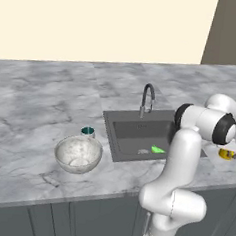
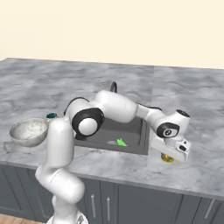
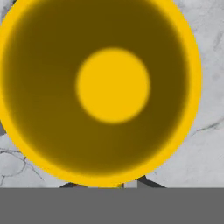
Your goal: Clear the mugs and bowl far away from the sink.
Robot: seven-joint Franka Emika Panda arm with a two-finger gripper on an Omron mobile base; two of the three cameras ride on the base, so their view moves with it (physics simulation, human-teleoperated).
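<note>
The yellow mug point(image 3: 113, 85) is seen from straight above in the hand view, and my gripper point(image 3: 111, 185) has its two dark tips apart at the mug's near rim, not shut on it. It stands on the counter right of the sink point(image 2: 131, 133), under my hand point(image 2: 169, 146), as the yellow mug point(image 2: 167, 158) point(image 1: 226, 154). The marbled bowl point(image 1: 78, 154) point(image 2: 29, 131) sits left of the sink point(image 1: 139, 134), with the pale mug with a teal inside point(image 1: 88, 131) point(image 2: 51, 116) just behind it.
A curved faucet point(image 1: 148, 97) rises behind the basin. A small green item point(image 1: 158, 150) point(image 2: 121, 142) lies inside the sink. The marble counter point(image 1: 41, 94) runs wide to the left and back; its front edge is close to the bowl and the yellow mug.
</note>
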